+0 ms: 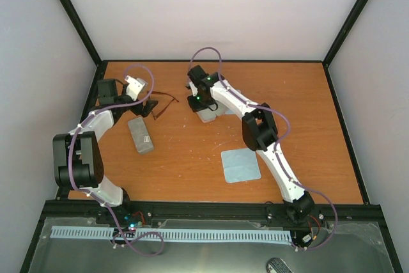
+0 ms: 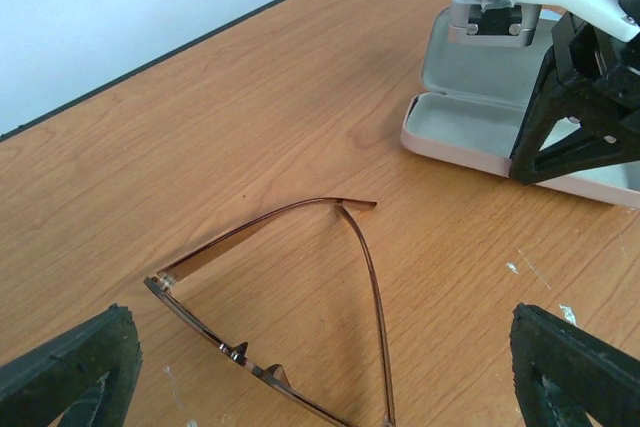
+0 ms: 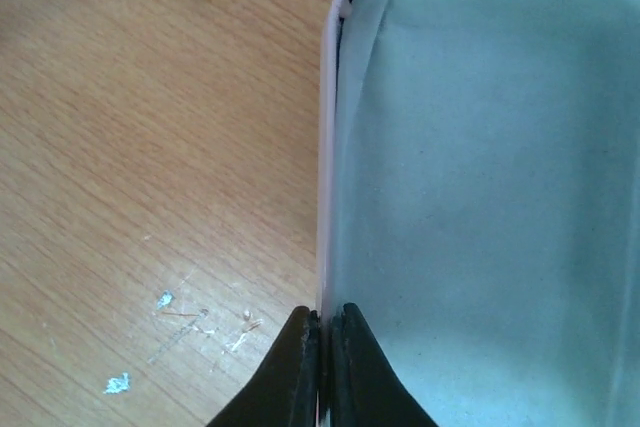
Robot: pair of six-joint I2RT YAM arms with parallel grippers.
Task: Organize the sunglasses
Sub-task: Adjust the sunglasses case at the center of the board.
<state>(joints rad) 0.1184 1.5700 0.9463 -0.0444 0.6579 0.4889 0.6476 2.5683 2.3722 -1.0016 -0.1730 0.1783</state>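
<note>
Wood table (image 1: 185, 158), wire sunglasses (image 2: 372, 282), pink case (image 2: 460, 125)

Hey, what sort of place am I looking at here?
Probably a robotics lab test cell: a wooden tabletop boxed in by plain white walls and black frame rails, with a left arm and right arm bolted at its near edge.

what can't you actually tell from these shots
- sunglasses: lenses cut off by the bottom edge in the left wrist view; too small from the top.
- case: mostly hidden under the right gripper in the top view.
- case's inside: cut by the right wrist view's edges; only the lining shows.
</note>
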